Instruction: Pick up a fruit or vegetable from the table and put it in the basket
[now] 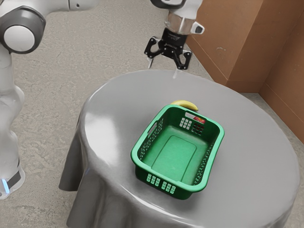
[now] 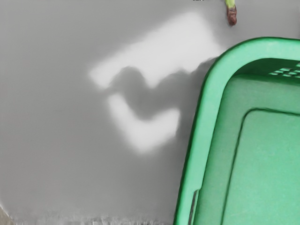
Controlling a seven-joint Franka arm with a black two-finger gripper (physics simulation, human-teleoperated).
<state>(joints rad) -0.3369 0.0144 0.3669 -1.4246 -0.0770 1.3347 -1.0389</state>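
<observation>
Pick-up: outstanding; placing in the basket (image 1: 173, 152): likewise outstanding. Banana (image 1: 184, 104), one, yellow: lying on the grey-clothed counter (image 1: 251, 147) just beyond the basket's far end, partly hidden by its rim; whether they touch, we cannot tell. Our jaws: spread apart, nothing between them, raised above the counter. Red patch (image 1: 200, 120), one: at the basket's far end wall, nature uncertain. Obstacle, in our judgement: that high end wall, which could crowd our descent.
</observation>
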